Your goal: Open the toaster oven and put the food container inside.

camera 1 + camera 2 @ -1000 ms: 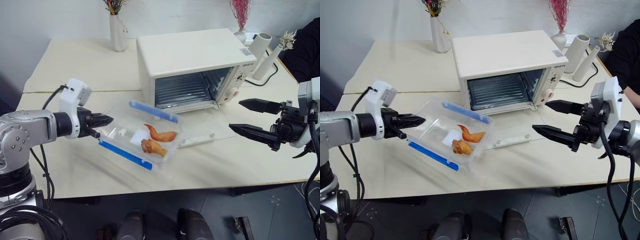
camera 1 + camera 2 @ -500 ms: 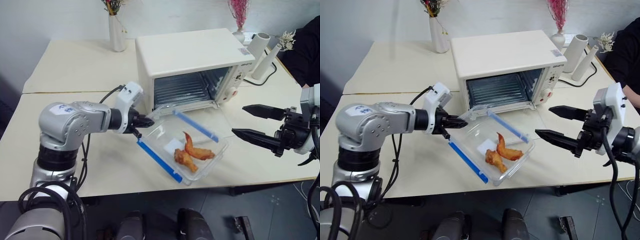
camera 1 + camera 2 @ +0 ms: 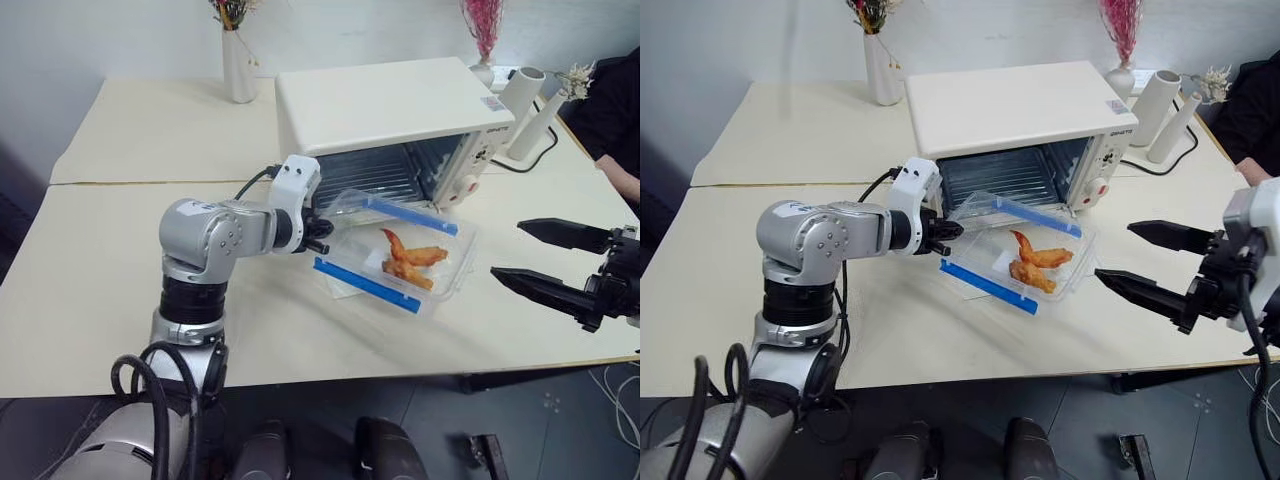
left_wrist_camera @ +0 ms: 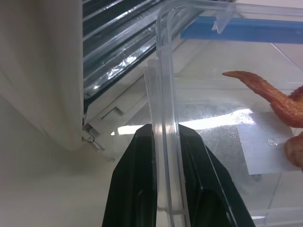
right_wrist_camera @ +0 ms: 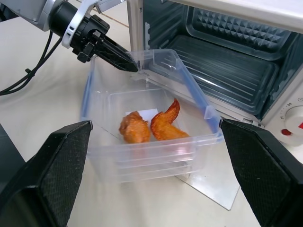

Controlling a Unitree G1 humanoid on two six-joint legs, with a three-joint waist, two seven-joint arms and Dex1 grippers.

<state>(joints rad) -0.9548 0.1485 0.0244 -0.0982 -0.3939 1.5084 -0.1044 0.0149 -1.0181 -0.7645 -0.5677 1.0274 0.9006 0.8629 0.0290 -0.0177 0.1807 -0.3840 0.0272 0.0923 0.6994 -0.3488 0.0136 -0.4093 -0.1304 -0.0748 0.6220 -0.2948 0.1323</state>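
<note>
The cream-white toaster oven [image 3: 390, 100] stands at the middle back of the table with its door folded down flat [image 5: 214, 190] and its rack bare. The food container [image 3: 400, 262], clear with two blue clip strips and orange food inside, hangs tilted just in front of the oven mouth, above the lowered door. My left gripper [image 3: 325, 235] is shut on the rim of its short side [image 4: 163, 104], pointing right toward the oven. My right gripper [image 3: 507, 249] stands open to the right of the container, apart from it, with nothing between its fingers [image 5: 52, 175].
A white vase [image 3: 237, 65] stands behind the oven on the left. White tube-shaped vases [image 3: 520, 95] and a black cable [image 3: 545, 150] sit at the back right. A person's dark sleeve [image 3: 615, 100] shows at the far right. The table's front edge [image 3: 420, 375] runs well below the grippers.
My left gripper has carried the container rightward and forward, from the left of the table up to the oven mouth. The right gripper has drawn back a little to the right, still open.
</note>
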